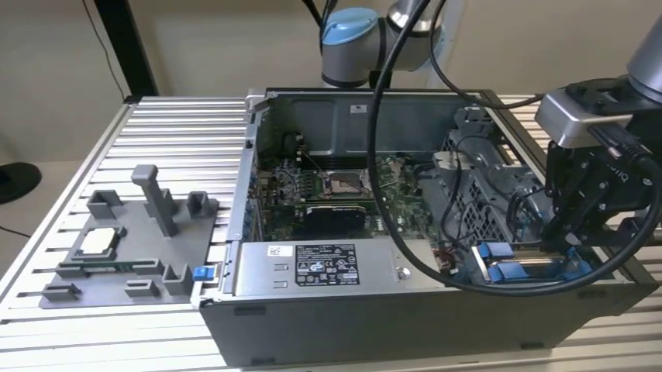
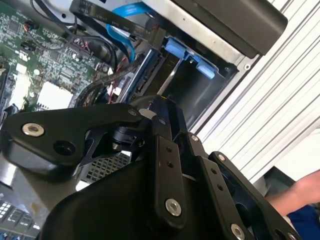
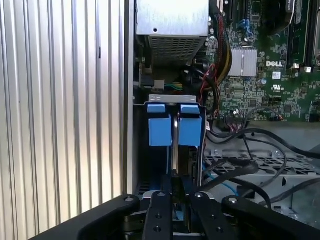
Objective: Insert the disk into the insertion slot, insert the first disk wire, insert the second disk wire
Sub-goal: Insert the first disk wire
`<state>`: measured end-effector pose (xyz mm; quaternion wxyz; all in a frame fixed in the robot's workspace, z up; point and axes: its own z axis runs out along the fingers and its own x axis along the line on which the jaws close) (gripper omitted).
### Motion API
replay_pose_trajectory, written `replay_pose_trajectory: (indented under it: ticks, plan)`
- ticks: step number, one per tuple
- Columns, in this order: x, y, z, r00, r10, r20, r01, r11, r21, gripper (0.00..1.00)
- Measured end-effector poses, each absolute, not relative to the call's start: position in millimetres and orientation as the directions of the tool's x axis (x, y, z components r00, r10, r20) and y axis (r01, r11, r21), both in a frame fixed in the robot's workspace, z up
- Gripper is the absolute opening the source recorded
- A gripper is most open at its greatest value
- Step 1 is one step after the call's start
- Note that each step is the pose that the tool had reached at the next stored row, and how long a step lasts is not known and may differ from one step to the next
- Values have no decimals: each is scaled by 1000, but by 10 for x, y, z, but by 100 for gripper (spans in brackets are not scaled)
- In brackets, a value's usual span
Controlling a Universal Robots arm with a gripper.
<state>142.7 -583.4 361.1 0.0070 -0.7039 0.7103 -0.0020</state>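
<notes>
My gripper (image 1: 563, 232) hangs over the corner of the open computer case on the exterior view's right. In both wrist views its fingers (image 3: 175, 145) (image 2: 167, 82) look pressed together with no gap. A narrow silver strip sits between two bright blue tabs (image 3: 172, 125) (image 2: 187, 55) at the mouth of the grey insertion slot (image 3: 175, 100) (image 1: 486, 267). The blue plastic looks like part of the slot. The disk's silver body shows edge-on as that strip. Black wires (image 3: 250, 150) and a blue flat cable (image 2: 125, 12) lie loose beside the slot.
The grey labelled power-supply box (image 1: 310, 267) fills the case's front. The green motherboard (image 1: 331, 194) lies behind it. A grey fixture plate (image 1: 124, 248) with posts stands on the ribbed metal table (image 1: 176, 132) at the exterior view's left. A person's hand (image 2: 305, 190) is beyond the case.
</notes>
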Motion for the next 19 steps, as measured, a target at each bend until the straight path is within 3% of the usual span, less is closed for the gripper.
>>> replay_pose_trajectory:
  ticks: [19]
  plan:
    - [1494, -5729, 3563, 0, -1000, -7, -1000, 0, -20, 0]
